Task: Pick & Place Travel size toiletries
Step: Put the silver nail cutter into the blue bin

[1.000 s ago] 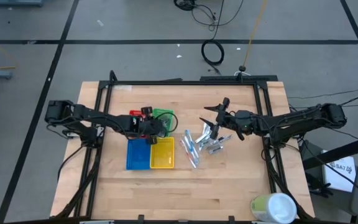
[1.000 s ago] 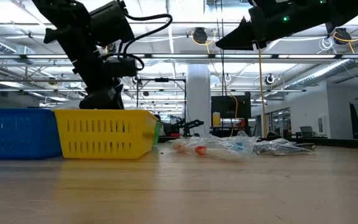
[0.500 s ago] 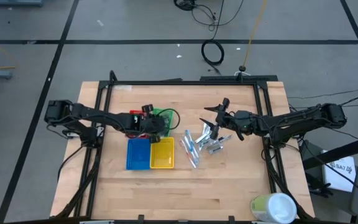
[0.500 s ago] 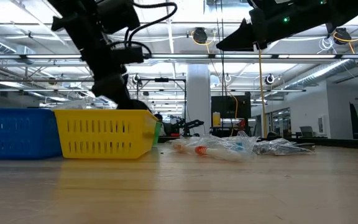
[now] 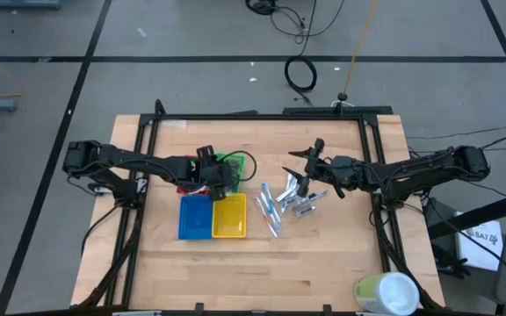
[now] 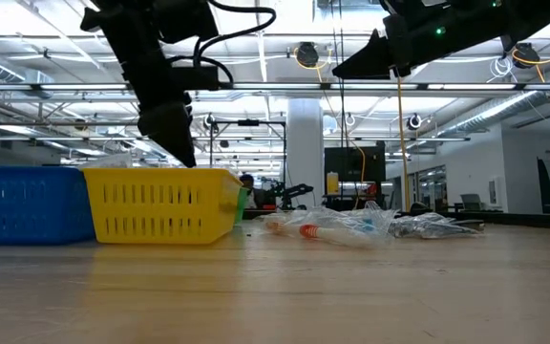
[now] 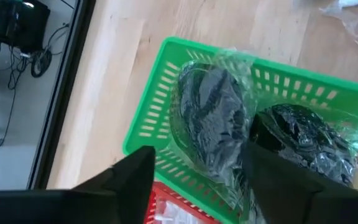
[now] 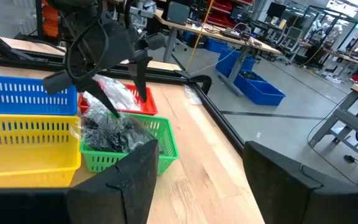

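A loose pile of travel size toiletries (image 5: 284, 202), slim silver and pale blue tubes in clear wrap, lies on the wooden table right of the yellow tray (image 5: 229, 216). Two dark grey discs in clear wrap (image 7: 216, 118) lie inside the green tray (image 7: 160, 112). My left gripper (image 7: 194, 165) hangs open just above them, fingers pointing down, holding nothing. The same gripper shows over the green tray in the right wrist view (image 8: 126, 87). My right gripper (image 5: 301, 184) hovers open above the pile's far end, empty.
A blue tray (image 5: 195, 217) adjoins the yellow one, and a red tray (image 8: 129, 99) stands beside the green one. A large pale green and white cylinder (image 5: 386, 292) stands at the near right corner. Bare wood fills the table's near half.
My left gripper has stayed over the green tray and risen a little. My right gripper has kept still.
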You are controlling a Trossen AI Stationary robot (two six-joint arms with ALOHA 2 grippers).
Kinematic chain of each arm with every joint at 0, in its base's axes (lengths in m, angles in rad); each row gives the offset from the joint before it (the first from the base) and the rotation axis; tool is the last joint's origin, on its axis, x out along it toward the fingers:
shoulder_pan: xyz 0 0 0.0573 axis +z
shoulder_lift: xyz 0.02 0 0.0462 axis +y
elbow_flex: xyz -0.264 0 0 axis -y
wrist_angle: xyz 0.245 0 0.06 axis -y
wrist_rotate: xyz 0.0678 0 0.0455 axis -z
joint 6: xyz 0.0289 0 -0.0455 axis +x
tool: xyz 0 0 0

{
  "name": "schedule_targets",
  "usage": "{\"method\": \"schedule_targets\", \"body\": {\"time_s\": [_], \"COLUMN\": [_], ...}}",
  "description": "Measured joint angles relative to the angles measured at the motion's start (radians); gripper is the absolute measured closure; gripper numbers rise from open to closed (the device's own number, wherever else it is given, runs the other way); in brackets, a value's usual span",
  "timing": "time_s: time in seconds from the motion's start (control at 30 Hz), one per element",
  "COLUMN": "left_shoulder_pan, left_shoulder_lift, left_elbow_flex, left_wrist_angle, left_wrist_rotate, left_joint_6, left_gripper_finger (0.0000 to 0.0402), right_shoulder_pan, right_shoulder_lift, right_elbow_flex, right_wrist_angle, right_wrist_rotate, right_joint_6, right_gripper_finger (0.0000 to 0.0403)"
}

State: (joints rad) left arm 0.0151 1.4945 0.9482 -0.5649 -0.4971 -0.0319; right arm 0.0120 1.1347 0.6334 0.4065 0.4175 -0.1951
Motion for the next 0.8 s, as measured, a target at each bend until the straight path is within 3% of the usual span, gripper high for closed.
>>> {"method": "schedule_targets", "body": {"time_s": [0.27, 0.43, 0.57, 0.8], "left_shoulder_pan": [-0.045, -0.086, -0.108, -0.139], "left_shoulder_lift": [-0.074, -0.214, -0.381, -0.762], "left_elbow_flex": [0.168, 0.182, 0.094, -0.217], "left_wrist_angle": [-0.248, -0.222, -0.125, 0.135], "left_wrist_rotate": [0.010, 0.093, 0.185, 0.197], "left_joint_6": [-0.052, 0.013, 0.058, 0.075], "left_gripper_finger": [0.0102, 0.0090, 0.0088, 0.0095], "right_shoulder_pan": [0.000, 0.001, 0.002, 0.003], "right_shoulder_lift": [0.000, 0.000, 0.000, 0.000], "right_elbow_flex": [0.000, 0.001, 0.001, 0.001], "right_wrist_angle": [-0.005, -0.018, -0.025, -0.045], "right_wrist_rotate": [0.000, 0.000, 0.000, -0.003], "right_joint_6": [0.000, 0.000, 0.000, 0.030], "right_gripper_finger": [0.0181, 0.0181, 0.0181, 0.0181]}}
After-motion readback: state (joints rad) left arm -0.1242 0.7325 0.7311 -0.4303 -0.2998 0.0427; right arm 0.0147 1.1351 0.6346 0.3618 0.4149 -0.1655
